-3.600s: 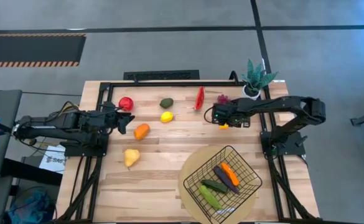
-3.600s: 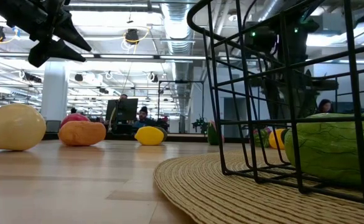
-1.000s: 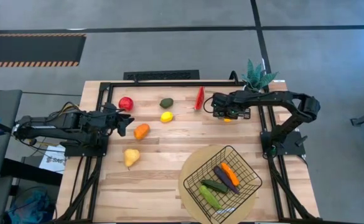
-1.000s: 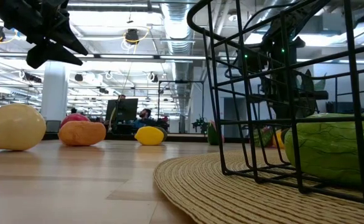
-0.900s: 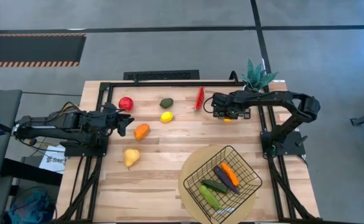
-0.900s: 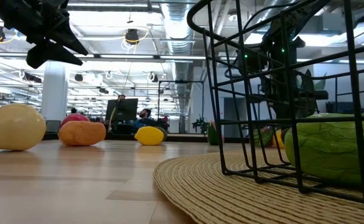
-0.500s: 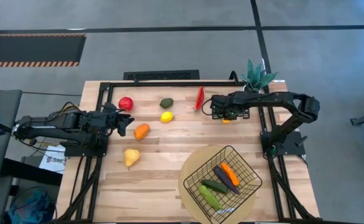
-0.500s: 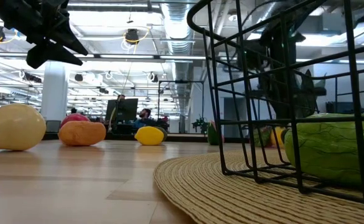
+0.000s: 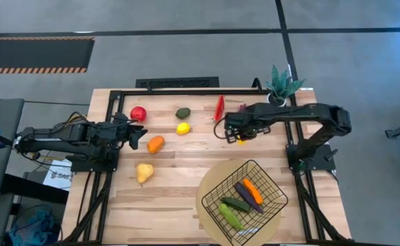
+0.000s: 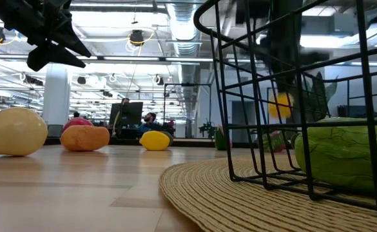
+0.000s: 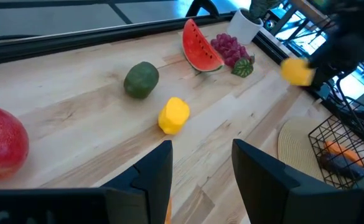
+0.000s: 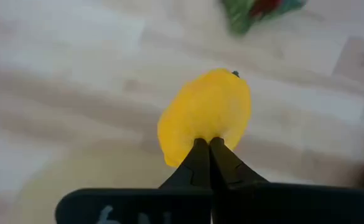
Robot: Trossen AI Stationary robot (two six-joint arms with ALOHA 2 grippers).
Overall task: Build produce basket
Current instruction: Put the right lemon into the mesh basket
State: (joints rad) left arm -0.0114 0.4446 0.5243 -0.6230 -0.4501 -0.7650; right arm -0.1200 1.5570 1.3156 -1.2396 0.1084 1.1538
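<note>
The right tool point(image 9: 235, 136), pinching a mango point(image 12: 205, 116), hangs above the table point(image 9: 172, 184) with the basket point(image 9: 243, 198) just ahead toward the near edge.

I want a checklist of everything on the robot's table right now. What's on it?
Surface: wooden table, round mat under the basket.
Job's things: basket holds two cucumbers, aubergine and carrot; apple, avocado, lemon, orange, pear, watermelon slice and grapes lie on the table.
Clutter: potted plant at the far right corner.
Grippers: right tool shut on a mango, off the table; left tool beside the orange, holding nothing.
Cables: a bundle behind the left arm.
Surroundings: grey floor, striped strip; a person at a screen far off.
</note>
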